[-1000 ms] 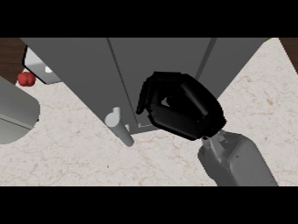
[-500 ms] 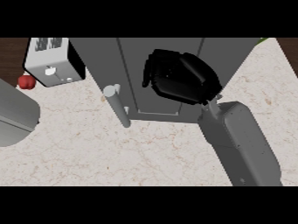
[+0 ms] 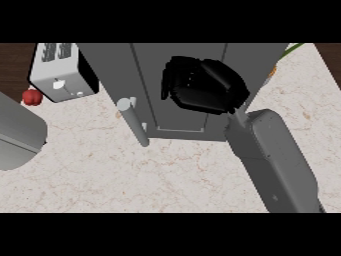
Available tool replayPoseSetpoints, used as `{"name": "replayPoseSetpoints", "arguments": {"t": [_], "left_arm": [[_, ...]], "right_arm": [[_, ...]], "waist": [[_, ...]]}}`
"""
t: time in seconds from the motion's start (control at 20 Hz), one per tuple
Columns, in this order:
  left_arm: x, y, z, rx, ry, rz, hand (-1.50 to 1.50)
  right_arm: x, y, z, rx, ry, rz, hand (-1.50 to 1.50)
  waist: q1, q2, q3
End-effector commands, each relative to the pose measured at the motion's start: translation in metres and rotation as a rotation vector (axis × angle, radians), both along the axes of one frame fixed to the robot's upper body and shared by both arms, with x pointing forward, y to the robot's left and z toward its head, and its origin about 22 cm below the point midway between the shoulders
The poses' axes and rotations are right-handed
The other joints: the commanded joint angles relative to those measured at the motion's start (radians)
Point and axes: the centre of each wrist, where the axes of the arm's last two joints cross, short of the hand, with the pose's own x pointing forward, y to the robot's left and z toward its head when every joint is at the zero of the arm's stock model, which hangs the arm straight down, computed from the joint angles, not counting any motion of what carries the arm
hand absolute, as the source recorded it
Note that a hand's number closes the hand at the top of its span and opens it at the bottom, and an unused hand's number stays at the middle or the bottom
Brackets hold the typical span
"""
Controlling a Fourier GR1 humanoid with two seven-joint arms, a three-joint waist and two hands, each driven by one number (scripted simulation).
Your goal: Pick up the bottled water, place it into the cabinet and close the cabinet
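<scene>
The bottled water is nowhere to be seen from here. What fills the middle of the frame is the grey cabinet point(image 3: 180, 85), a tall box seen steeply from above, with its panelled door facing down toward the lower edge. The door looks shut — its panel lies flush with the frame, and the pale cylindrical handle point(image 3: 134, 121) runs down its left side.

Against the upper right part of that door sits the right hand point(image 3: 202, 86), black, its back turned to the viewer. The fingers bunch toward the upper left of the hand, and whether they are straight against the panel or curled I cannot tell from this angle. The grey right forearm point(image 3: 272, 157) climbs to it from the lower right of the frame, passing over the cabinet's lower right corner.

At the left edge a broad grey shape — the left forearm point(image 3: 7, 132) — comes in at mid height; its hand does not show.

Further out, in the upper left, a silver toaster point(image 3: 61, 72) stands just beside the cabinet, with a small red object point(image 3: 31, 97) at its lower left. A thin green stem point(image 3: 291, 49) pokes out behind the cabinet at the upper right. All of it rests on a pale speckled counter point(image 3: 173, 175), with dark wood showing at the top corners.
</scene>
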Motion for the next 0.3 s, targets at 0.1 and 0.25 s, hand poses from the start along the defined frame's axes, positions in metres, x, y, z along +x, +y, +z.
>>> {"name": "replayPoseSetpoints", "arguments": {"t": [0.1,0.25], "left_arm": [[0.007,0.005,0.004,0.001,0.01,-0.02,-1.5],[0.009,0.007,-0.001,0.001,0.003,-0.017,-1.5]], "right_arm": [[0.026,0.029,0.034,0.041,0.039,-0.004,1.5],[0.023,0.031,0.027,0.029,0.05,-0.009,1.5]], "waist": [[0.037,0.041,-0.023],[0.033,0.038,-0.024]]}}
